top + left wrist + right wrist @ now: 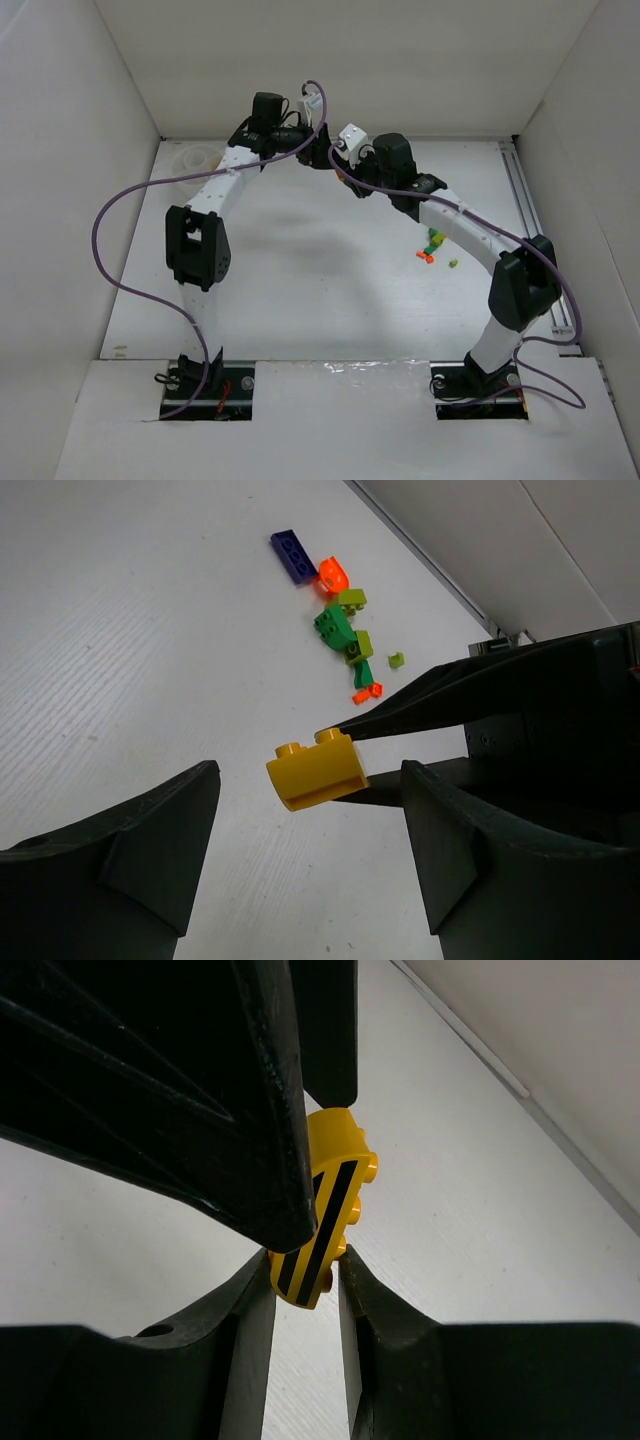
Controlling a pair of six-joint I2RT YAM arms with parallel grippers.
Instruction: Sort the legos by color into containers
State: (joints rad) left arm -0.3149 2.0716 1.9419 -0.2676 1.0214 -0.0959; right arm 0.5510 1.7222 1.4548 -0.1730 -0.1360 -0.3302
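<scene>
R claw [305, 1260] was pinching a yellow brick [335, 1185] w/ black diagonal stripes. Its fingers were pressed on the brick's lower end, studs facing right in the right wrist view. The brick was up off the tabletop [120, 630], resting on nothing.

L claw [310, 780] was spread wide: one finger [130, 850] lower left of the left wrist frame, the other lower right, brick in btwn. A gap showed on each side of the brick there, so no contact was seen from that view. In the right wrist view the L claw's black fingers filled the upper left & crowded against the brick; couldn't tell if touching.

In the top view L arm [200, 240] & R arm [470, 230] both reached to upper centre of the frame, claws meeting nose to nose. The brick was too small to make out there.

Rest of the legos [340, 630] lay in a loose cluster on the tabletop, upper centre of the left wrist frame:
- dark blue flat piece [293, 555] at top, orange one [333, 575] just beside it
- greens & yellow-greens below those
- two tiny orange bits [366, 692] at the bottom
- a small yellow-green piece [396, 660] slightly apart to the right

In the top view the cluster sat right of centre, near the R arm. A white round bowl [192, 160] sat at upper left of that view, well apart from the cluster & partly behind the L arm. Its contents & sections weren't discernible.
</scene>
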